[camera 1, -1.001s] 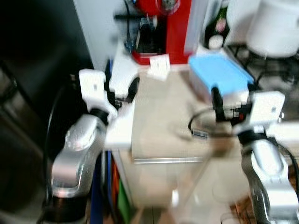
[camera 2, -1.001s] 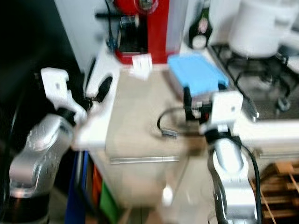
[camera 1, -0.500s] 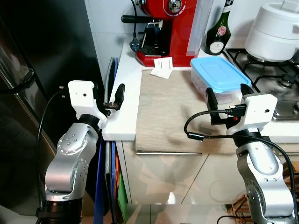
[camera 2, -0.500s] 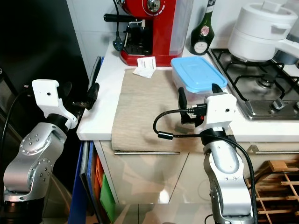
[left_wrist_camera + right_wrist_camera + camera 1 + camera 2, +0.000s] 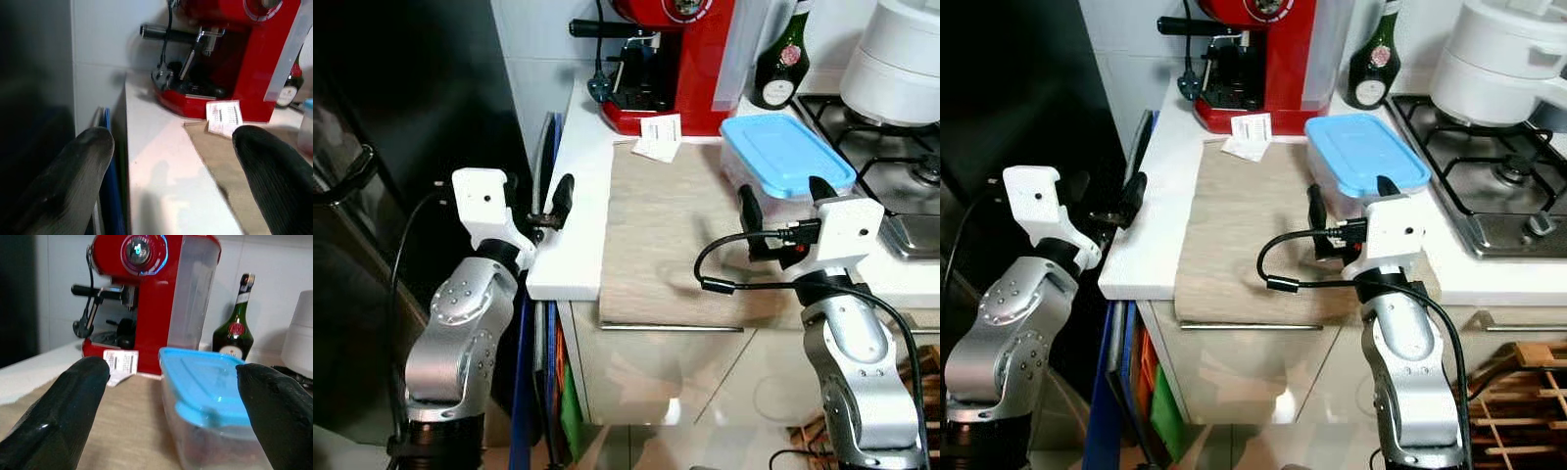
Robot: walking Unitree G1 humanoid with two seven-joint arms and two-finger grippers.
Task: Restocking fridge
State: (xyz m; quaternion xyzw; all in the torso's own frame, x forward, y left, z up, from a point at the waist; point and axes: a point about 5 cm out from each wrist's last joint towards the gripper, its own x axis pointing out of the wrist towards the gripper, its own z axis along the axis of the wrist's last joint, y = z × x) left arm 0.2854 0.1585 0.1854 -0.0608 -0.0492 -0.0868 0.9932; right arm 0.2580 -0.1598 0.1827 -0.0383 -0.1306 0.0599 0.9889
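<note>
Container with the blue lid (image 5: pixel 210 401) rests on the surface (image 5: pixel 578 245) just ahead of the right jaws (image 5: pixel 166 406), which gape wide and hold nothing; its long axis runs away from them. Left jaws (image 5: pixel 171 176), wide too and empty, lie farther off. Beyond: coffee machine (image 5: pixel 146 298), wine bottle (image 5: pixel 234 328), its label unreadable

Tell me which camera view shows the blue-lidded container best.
The left eye view: the blue-lidded container shows from above, whole lid on the beige mat, ahead of the open right gripper. The right eye view shows much the same. The right wrist view sees it close, from the side, cut off at the bottom edge.
</note>
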